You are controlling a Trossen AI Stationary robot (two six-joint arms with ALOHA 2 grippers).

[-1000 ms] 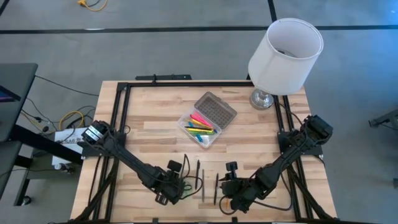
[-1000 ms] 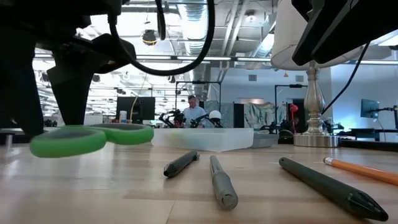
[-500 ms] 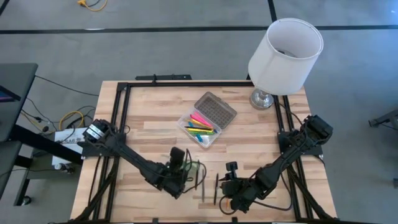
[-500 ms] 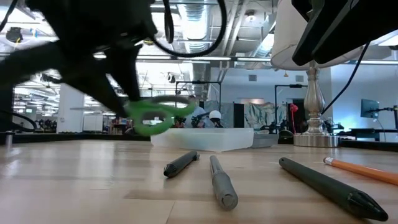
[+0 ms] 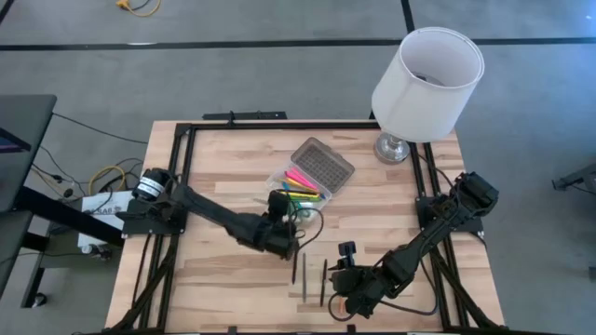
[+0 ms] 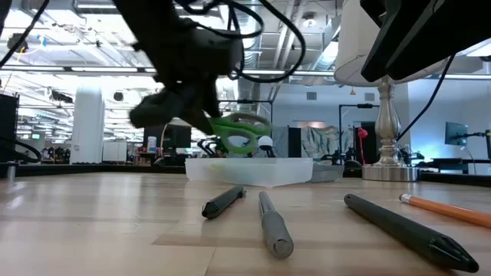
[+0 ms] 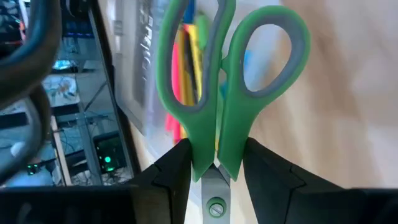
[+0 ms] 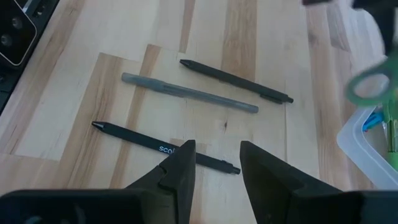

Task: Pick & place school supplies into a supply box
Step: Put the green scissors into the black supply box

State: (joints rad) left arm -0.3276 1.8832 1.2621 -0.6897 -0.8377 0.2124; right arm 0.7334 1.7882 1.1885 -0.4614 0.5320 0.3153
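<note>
Small green-handled scissors (image 7: 231,74) hang in the air just short of the supply box (image 5: 300,194), a clear case holding coloured pens, its dotted grey lid (image 5: 323,163) open behind it. My left gripper (image 5: 289,227) is shut on the scissors. In the low view the scissors (image 6: 238,135) sit above the box's near wall (image 6: 249,170). Three dark pens (image 8: 186,93) lie flat on the wood near the front edge. My right gripper (image 8: 214,163) stands open above the nearest black pen (image 8: 155,145) and touches nothing. My left gripper pinches the scissors between its two fingers (image 7: 179,169) where the two green handles meet (image 7: 214,163), just ahead of the pivot screw. The fingers slant down toward the box. The handle loops stick out beyond the fingertips; the base of the blades shows between the fingers. The scissors are clear of the table.
A white lamp (image 5: 426,74) stands at the far right corner on its metal foot (image 5: 393,147). An orange pencil (image 6: 445,208) lies at the right in the low view. Bare wood lies left of the box. People and benches show far behind the table.
My left gripper has swung from the near edge toward the far side and the supply box, carrying the scissors, and its wrist has turned on the way. The scissors now hang by the box. The pens on the table have stayed put.
</note>
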